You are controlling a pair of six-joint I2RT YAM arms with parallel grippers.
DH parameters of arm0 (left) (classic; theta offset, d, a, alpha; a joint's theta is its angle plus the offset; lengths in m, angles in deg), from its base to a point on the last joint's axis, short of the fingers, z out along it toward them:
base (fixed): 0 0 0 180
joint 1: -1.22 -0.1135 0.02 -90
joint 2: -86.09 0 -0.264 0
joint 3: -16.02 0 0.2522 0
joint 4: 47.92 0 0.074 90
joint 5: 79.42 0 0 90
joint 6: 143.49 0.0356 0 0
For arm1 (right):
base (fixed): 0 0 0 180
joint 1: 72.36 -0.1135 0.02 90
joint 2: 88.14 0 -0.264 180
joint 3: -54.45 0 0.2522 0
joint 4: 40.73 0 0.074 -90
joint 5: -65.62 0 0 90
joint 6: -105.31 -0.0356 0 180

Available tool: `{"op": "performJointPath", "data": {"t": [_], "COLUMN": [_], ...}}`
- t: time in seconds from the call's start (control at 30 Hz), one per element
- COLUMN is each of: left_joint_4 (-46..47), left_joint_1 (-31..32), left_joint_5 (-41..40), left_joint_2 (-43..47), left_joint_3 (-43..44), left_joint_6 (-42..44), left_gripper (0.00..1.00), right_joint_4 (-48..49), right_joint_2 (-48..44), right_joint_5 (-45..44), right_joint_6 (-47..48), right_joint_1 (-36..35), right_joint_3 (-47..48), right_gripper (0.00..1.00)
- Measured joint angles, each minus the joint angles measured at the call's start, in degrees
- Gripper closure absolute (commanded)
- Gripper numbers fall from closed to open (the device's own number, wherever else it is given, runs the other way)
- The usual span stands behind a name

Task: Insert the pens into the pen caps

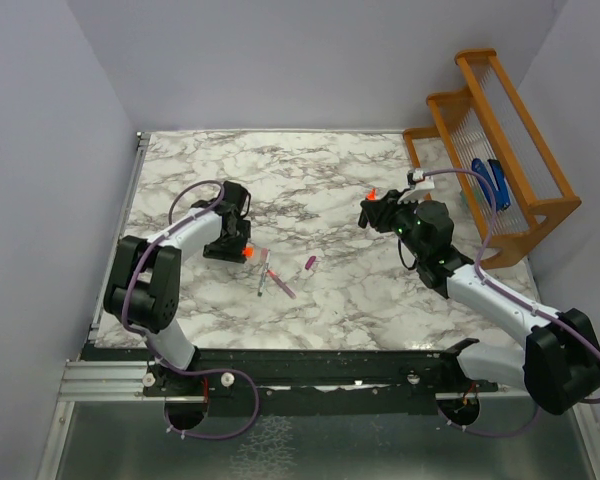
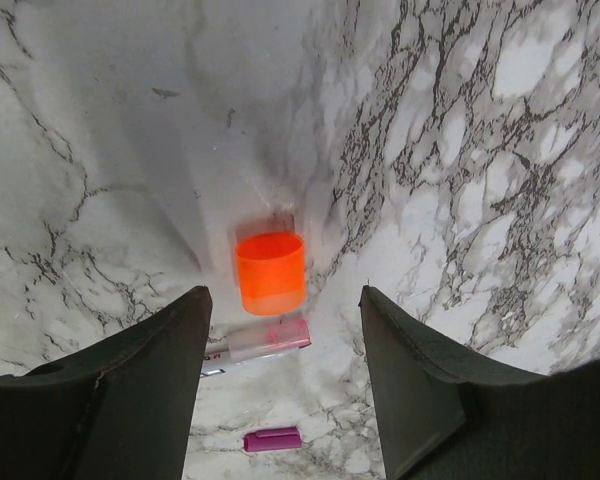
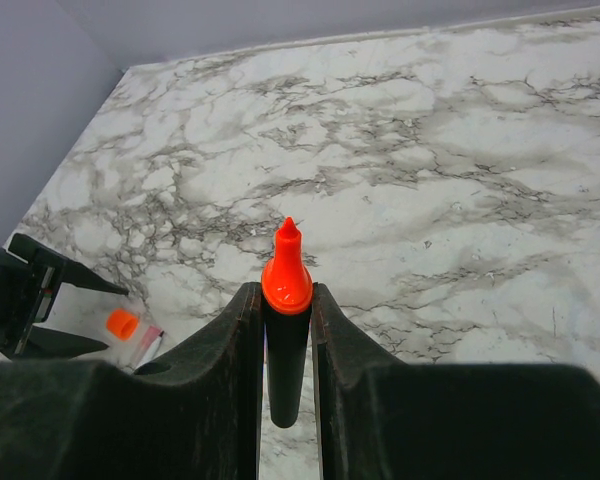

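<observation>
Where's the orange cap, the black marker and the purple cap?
orange cap [image 2: 271, 272]: left wrist view, side wall.
black marker [image 3: 286, 365]: right wrist view, black barrel.
purple cap [image 2: 272, 439]: left wrist view, its middle.

No word, number, brand or sign can be read in any view. The barrel of the stubby black marker with orange tip [image 3: 285, 350] looks plain, and so does the short bright orange plastic cap [image 2: 270, 272]. The slim whitish-grey pen with pink end [image 2: 268, 340], lying on the white marble-patterned tabletop [image 2: 480, 150], is too blurred to tell whether it bears print.
</observation>
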Motion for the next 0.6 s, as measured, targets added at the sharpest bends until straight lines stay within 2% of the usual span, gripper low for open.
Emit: {"op": "performJointPath", "data": {"t": [0.4, 0.6], "left_joint_4": [-0.6, -0.8], "left_joint_1": [-2.0, -2.1], "left_joint_5": [0.3, 0.8], "left_joint_2": [-2.5, -4.5], "left_joint_3": [0.5, 2.7], "left_joint_6": [0.7, 2.0], "left_gripper": [0.41, 0.53], "right_joint_4": [0.0, 0.0], "right_joint_2": [0.0, 0.0], "right_joint_5": [-0.5, -0.8], "right_joint_6": [0.0, 0.2], "right_joint_1": [0.0, 0.0], "right_joint_3": [-0.1, -0.1], "right_gripper": [1.0, 1.0]}}
